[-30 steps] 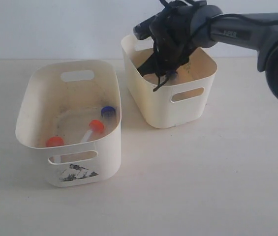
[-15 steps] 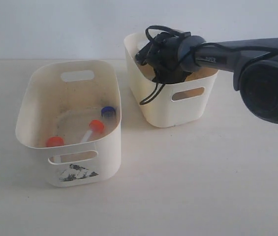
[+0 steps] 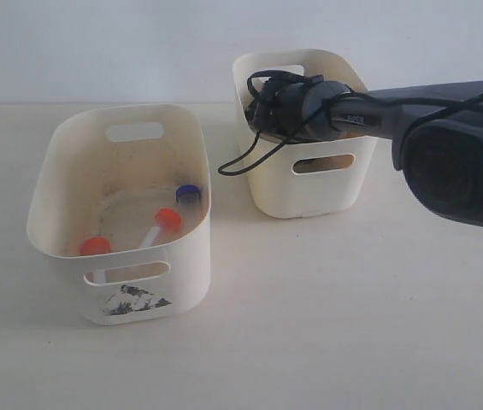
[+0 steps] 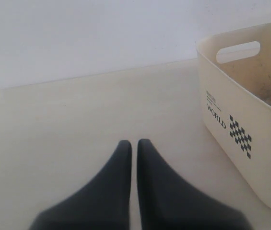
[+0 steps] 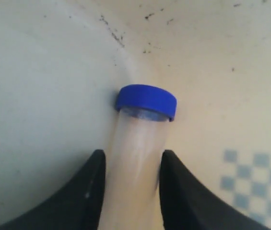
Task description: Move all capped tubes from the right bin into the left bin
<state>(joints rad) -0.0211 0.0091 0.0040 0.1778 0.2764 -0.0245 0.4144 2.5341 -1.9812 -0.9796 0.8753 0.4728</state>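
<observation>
On the pale tabletop [image 3: 352, 325] stands the larger cream plastic bin [image 3: 61, 179] with a torn black mark. It holds three capped tubes [image 3: 167, 219], two orange and one blue. Inside the smaller cream plastic bin [image 3: 309, 192], the right claw [image 5: 133, 153] pinches a clear blue-capped tube [image 5: 137, 139]. The left claw [image 4: 134, 143], pressed together, hovers near the larger bin.

I see three capped tubes [image 3: 167, 219] lying on the floor of the left bin [image 3: 60, 184], two with orange-red caps and one with a blue cap. In the right bin [image 3: 309, 192], a clear blue-capped tube [image 5: 137, 143] sits with its cap close against the speckled cream inner wall.
</observation>
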